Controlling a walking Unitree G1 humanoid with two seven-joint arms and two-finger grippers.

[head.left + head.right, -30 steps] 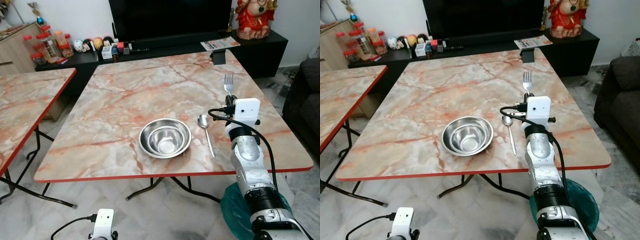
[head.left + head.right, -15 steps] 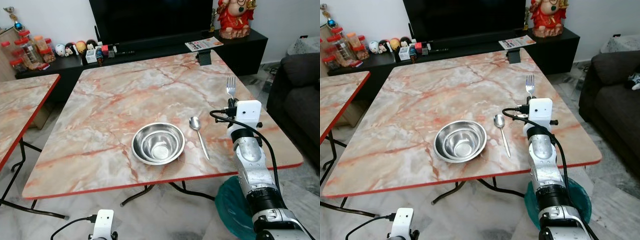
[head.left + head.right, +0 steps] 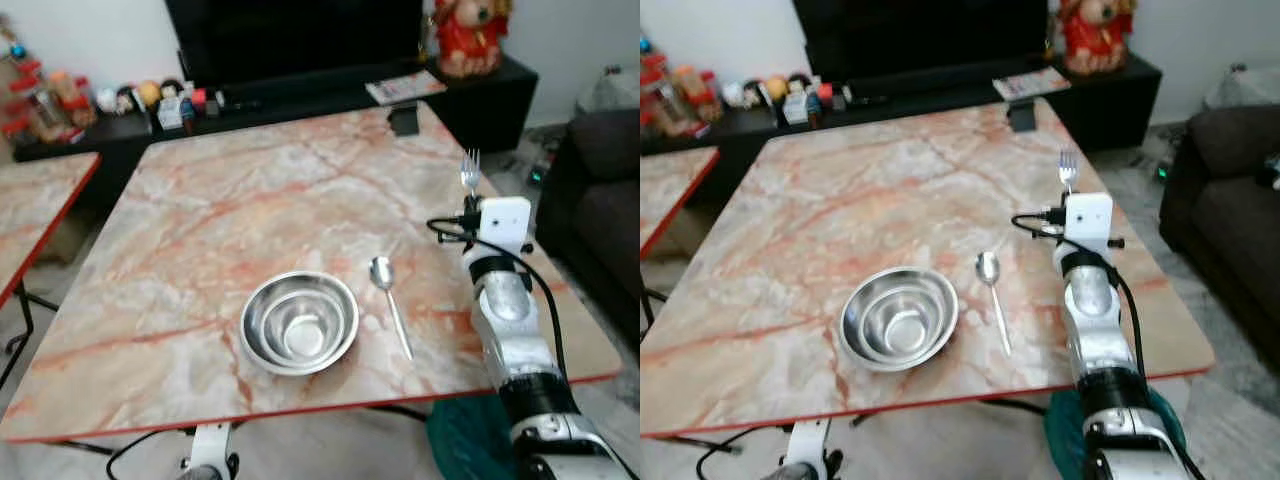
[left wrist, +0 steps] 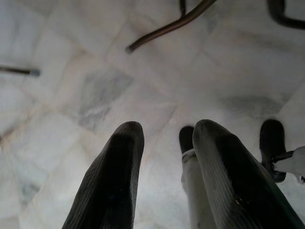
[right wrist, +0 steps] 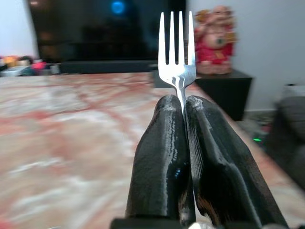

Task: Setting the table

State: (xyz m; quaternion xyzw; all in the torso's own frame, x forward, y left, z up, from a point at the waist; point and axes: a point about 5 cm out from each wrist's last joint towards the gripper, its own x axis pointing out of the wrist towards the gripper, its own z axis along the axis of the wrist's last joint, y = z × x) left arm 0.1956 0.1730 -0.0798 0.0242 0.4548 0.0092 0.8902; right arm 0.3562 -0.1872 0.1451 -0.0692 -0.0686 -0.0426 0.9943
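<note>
- Left eye view: a marble-patterned table (image 3: 230,200) with a red edge carries a steel bowl (image 3: 298,321) near its front edge. A spoon (image 3: 389,299) lies just beside the bowl on the robot's right, bowl end away from the robot. The right gripper (image 3: 468,196) is raised over the table's right side and holds a fork (image 3: 469,170) about level, tines forward. The picture is somewhat blurred, so finer detail on the dark TV cabinet (image 3: 300,95) behind is hard to read.
- Right eye view: the same layout shows; the fork stands well apart from the spoon, nearer the table's right edge, and a dark sofa (image 3: 1230,200) sits further right.
- Left wrist view: the left gripper (image 4: 164,138) hangs low over a pale tiled floor (image 4: 71,71), its two black fingers (image 4: 114,181) spread with nothing between them.
- Right wrist view: the right gripper's fingers (image 5: 162,152) are pressed together, pinching the fork's handle; the tines extend beyond the fingertips against a dark TV screen (image 5: 95,28), with a red figurine (image 5: 214,43) at the side.
</note>
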